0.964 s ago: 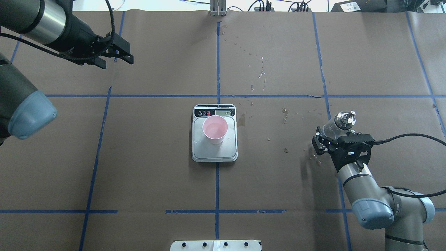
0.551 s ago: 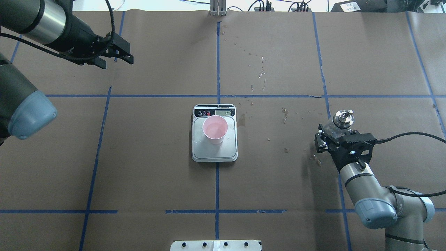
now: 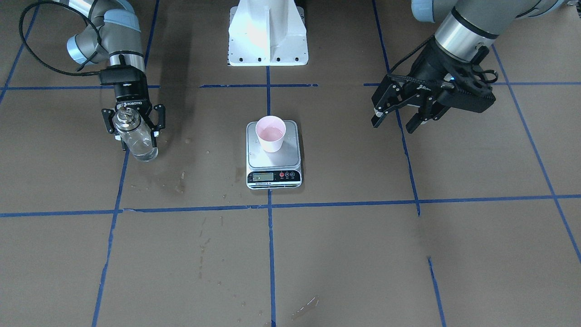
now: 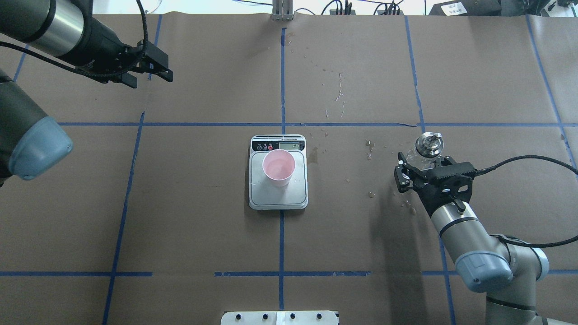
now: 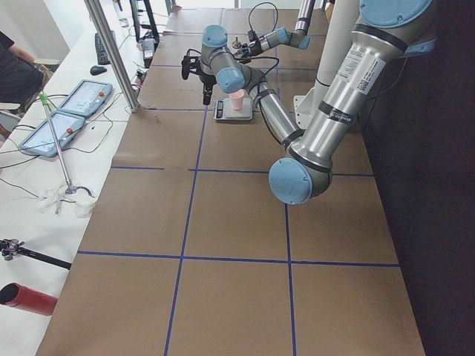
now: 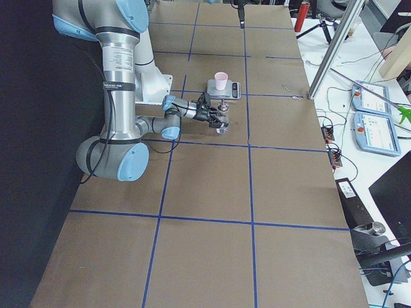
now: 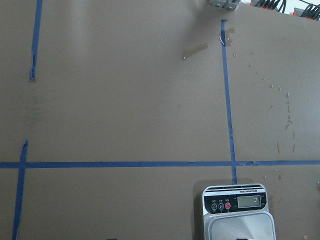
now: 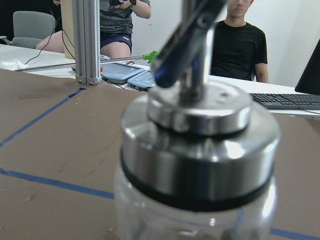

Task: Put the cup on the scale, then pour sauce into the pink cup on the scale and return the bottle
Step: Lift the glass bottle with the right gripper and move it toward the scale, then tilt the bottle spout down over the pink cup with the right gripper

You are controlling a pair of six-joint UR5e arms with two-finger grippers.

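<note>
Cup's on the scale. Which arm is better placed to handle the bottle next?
Right. Its tool is shut on the bottle, off to one side of the scale. The left tool hangs open and empty, far from the bottle.

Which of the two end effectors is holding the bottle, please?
The right end effector, which is closed around the bottle. The left end effector is open and holds nothing.

1. Brown paper (image 4: 203,234) covers the table, crossed by blue tape lines (image 4: 281,243).
2. Wet splashes (image 4: 339,92) dot it toward the far edge.
3. Two tablets (image 5: 80,98) lie beyond that edge.
</note>
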